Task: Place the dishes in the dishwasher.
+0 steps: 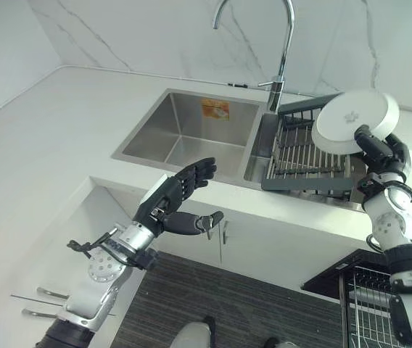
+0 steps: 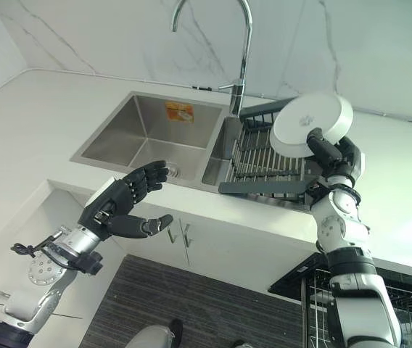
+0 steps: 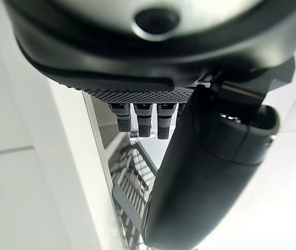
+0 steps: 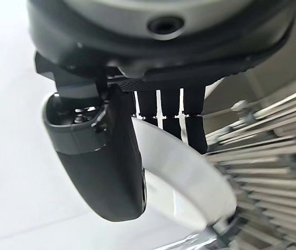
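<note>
A white round plate (image 1: 355,120) is held up on edge above the dark dish rack (image 1: 302,152), its underside facing me. My right hand (image 1: 381,150) is shut on the plate's lower rim; in the right wrist view the thumb (image 4: 106,156) presses one face of the plate (image 4: 179,177) and the fingers (image 4: 187,120) lie behind it. My left hand (image 1: 179,192) hovers open in front of the counter edge below the sink, fingers straight and thumb out, holding nothing. The dishwasher's wire basket (image 1: 369,301) shows at the lower right, pulled out.
A steel sink (image 1: 184,130) with a tall curved tap (image 1: 282,51) is set in the white counter (image 1: 39,145). White cabinet doors (image 1: 257,246) run below the counter edge. A dark striped floor (image 1: 213,304) lies beneath.
</note>
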Motion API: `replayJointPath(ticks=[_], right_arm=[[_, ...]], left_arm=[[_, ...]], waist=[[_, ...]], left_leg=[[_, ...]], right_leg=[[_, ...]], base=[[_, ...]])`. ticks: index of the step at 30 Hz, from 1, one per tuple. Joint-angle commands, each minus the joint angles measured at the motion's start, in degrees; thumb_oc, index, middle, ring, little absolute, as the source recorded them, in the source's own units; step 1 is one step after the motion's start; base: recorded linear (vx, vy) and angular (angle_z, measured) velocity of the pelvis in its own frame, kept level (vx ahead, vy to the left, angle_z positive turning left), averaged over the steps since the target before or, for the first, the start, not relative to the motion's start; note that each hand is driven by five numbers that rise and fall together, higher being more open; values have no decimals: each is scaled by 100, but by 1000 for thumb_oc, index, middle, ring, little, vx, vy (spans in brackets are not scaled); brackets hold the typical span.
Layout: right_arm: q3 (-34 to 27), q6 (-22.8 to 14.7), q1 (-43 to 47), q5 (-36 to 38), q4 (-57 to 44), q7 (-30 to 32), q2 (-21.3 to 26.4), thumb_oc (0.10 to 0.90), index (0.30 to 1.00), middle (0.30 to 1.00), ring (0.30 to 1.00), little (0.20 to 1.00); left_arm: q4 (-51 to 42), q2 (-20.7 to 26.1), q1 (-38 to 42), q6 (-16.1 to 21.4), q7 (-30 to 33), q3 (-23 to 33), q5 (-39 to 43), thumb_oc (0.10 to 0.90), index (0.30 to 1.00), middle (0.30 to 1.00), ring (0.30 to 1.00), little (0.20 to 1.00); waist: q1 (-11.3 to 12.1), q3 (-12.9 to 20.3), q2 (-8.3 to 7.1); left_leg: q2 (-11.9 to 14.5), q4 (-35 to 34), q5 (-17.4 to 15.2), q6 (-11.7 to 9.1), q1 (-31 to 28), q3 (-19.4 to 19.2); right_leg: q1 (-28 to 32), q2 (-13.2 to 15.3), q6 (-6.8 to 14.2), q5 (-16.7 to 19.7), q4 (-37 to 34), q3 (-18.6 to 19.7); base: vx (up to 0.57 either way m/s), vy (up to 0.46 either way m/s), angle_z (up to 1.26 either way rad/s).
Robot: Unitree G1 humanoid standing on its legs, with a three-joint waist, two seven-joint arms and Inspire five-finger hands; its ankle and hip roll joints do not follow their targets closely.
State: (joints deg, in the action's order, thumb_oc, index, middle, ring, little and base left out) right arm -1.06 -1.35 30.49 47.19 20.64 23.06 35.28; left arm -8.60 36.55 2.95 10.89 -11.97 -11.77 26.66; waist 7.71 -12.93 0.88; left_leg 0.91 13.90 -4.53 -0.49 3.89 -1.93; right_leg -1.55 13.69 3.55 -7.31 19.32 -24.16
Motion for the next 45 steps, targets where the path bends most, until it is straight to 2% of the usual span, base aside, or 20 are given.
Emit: replayJointPath(ticks=[1, 4, 9, 11, 13, 15, 17, 18, 19, 21, 22, 24, 25, 27, 30, 33, 38, 42, 44, 45], right_arm=[[-396, -1009, 294, -636, -881, 159, 437, 400, 300, 300, 300, 300], [-451, -926, 1, -1328, -1266, 420, 319, 400, 300, 300, 300, 300], [-586, -945, -449, -1490, -1529, 377, 195, 400, 300, 300, 300, 300], [-621, -879, -604, -1441, -1623, 254, 190, 400, 300, 300, 300, 300], [-641, -1015, -736, -1150, -1715, -3, 126, 400, 300, 300, 300, 300], [-674, -1174, -878, -1009, -1871, -140, -22, 400, 300, 300, 300, 300], [-727, -1331, -1006, -846, -1951, -303, -104, 400, 300, 300, 300, 300], [-800, -1537, -1103, -710, -2036, -515, -277, 400, 300, 300, 300, 300], [-826, -1683, -1165, -688, -2099, -611, -413, 400, 300, 300, 300, 300], [-834, -1936, -1403, -750, -2395, -692, -733, 400, 300, 300, 300, 300], [-855, -1998, -1571, -802, -2633, -753, -927, 400, 300, 300, 300, 300], [-890, -2046, -1793, -899, -3052, -793, -1122, 400, 300, 300, 300, 300], [-916, -2129, -1899, -1019, -3289, -781, -1172, 400, 300, 300, 300, 300], [-937, -2015, -1950, -1023, -3594, -814, -1216, 400, 300, 300, 300, 300], [-936, -1913, -2082, -1097, -4055, -930, -1280, 400, 300, 300, 300, 300], [-1006, -1896, -2244, -977, -4332, -995, -1191, 400, 300, 300, 300, 300], [-964, -1808, -2493, -670, -4627, -1333, -1046, 400, 300, 300, 300, 300], [-862, -1799, -2442, -632, -4585, -1433, -980, 400, 300, 300, 300, 300], [-751, -1752, -2414, -630, -4575, -1550, -946, 400, 300, 300, 300, 300], [-705, -1744, -2454, -652, -4572, -1672, -928, 400, 300, 300, 300, 300]], left_arm=[[-826, 39, 44, 760, -142, 410, 172, 800, 900, 900, 900, 900], [-903, 125, 40, 732, -210, 492, 195, 800, 900, 900, 900, 900], [-950, 220, 134, 638, -389, 523, 274, 800, 900, 900, 900, 900], [-977, 237, 130, 614, -450, 527, 252, 800, 900, 900, 900, 900], [-1011, 296, 146, 619, -378, 492, 124, 800, 900, 900, 900, 900], [-961, 352, 231, 654, -286, 455, 44, 800, 900, 900, 900, 900], [-919, 355, 259, 730, -251, 490, 38, 800, 900, 900, 900, 900], [-879, 306, 320, 799, -208, 560, 35, 800, 900, 900, 900, 900], [-856, 272, 360, 839, -199, 621, 50, 800, 900, 900, 900, 900], [-857, 203, 403, 855, -171, 713, -22, 800, 900, 900, 900, 900], [-841, 184, 408, 838, -162, 800, -7, 800, 900, 900, 900, 900], [-903, 171, 362, 767, -74, 940, 40, 800, 900, 900, 900, 900], [-942, 122, 268, 728, -35, 1051, 96, 800, 900, 900, 900, 900], [-1008, 26, 178, 684, -28, 1169, 121, 800, 900, 900, 900, 900], [-1234, -245, 11, 620, -72, 1299, -48, 800, 900, 900, 900, 900], [-1411, -357, -98, 534, -108, 1340, -111, 800, 900, 900, 900, 900], [-1468, -510, -358, 624, -84, 1232, -199, 800, 900, 900, 900, 900], [-1396, -577, -440, 742, -137, 1020, -304, 800, 900, 900, 900, 900], [-1355, -601, -516, 653, -248, 897, -360, 800, 900, 900, 900, 900], [-1259, -615, -586, 529, -402, 833, -437, 800, 900, 900, 900, 900]], waist=[[-24, 439, -253], [-90, 343, -291], [-183, 182, -368], [-191, 112, -402], [-210, -6, -436], [-250, -20, -418], [-230, -35, -304], [-179, -5, -152], [-139, 22, -107], [-112, 100, -110], [-115, 161, -159], [-79, 257, -213], [-77, 330, -210], [-111, 355, -158], [-222, 348, -85], [-336, 358, -89], [-622, 248, -33], [-695, 120, -1], [-685, 66, -27], [-664, 44, -74]], left_leg=[[334, 329, -1077, -178, -195, -295], [217, 329, -1148, -76, -230, -305], [18, 329, -1214, 67, -201, -262], [-85, 329, -1211, 101, -174, -173], [-175, 329, -1204, 155, -157, -132], [-157, 329, -1212, 275, -116, -208], [-2, 329, -1203, 310, -124, -328], [230, 329, -1122, 330, -34, -534], [340, 329, -1082, 330, 34, -683], [378, 329, -1042, 332, 175, -808], [377, 329, -995, 292, 242, -868], [428, 329, -938, 162, 303, -928], [510, 329, -1012, 23, 243, -938], [688, 329, -931, -133, 231, -1054], [968, 329, -671, -278, 337, -1250], [1125, 329, -562, -407, 420, -1238], [1436, 329, -286, -634, 563, -1159], [1376, 329, -191, -643, 506, -1054], [1228, 329, -195, -581, 374, -1047], [1038, 329, -243, -499, 273, -1056]], right_leg=[[-147, -28, 539, -78, -213, 495], [-300, 78, 700, 134, -213, 589], [-549, 231, 839, 553, -213, 776], [-635, 291, 866, 728, -213, 804], [-789, 366, 897, 1000, -213, 746], [-552, 310, 847, 1219, -213, 539], [-203, 259, 765, 1169, -213, 236], [277, 253, 640, 1162, -213, -103], [551, 258, 600, 1097, -213, -173], [860, 252, 632, 1116, -213, -61], [934, 259, 641, 926, -213, 73], [867, 396, 684, 555, -213, 71], [845, 401, 752, 168, -213, 142], [748, 364, 701, -165, -213, 140], [523, 181, 600, -429, -213, 177], [357, 8, 551, -587, -213, 321], [-4, -459, 196, -671, -213, 684], [-149, -646, 29, -629, -213, 844], [-164, -669, -20, -599, -213, 920], [-151, -644, -30, -574, -213, 965]], base=[[-69, 162, -18], [-62, 134, -26], [-64, 133, -25], [-80, 155, -35], [-119, 154, -35], [-76, 103, -51], [-125, 93, -36], [-221, 50, -24], [-230, -4, -21], [-178, -112, -46], [-169, -184, -63], [-117, -253, -37], [-55, -272, -35], [-53, -207, -41], [-190, -260, -30], [-98, -308, -26], [-83, -352, -45], [-63, -250, -20], [-12, -203, -21], [56, -213, -21]])
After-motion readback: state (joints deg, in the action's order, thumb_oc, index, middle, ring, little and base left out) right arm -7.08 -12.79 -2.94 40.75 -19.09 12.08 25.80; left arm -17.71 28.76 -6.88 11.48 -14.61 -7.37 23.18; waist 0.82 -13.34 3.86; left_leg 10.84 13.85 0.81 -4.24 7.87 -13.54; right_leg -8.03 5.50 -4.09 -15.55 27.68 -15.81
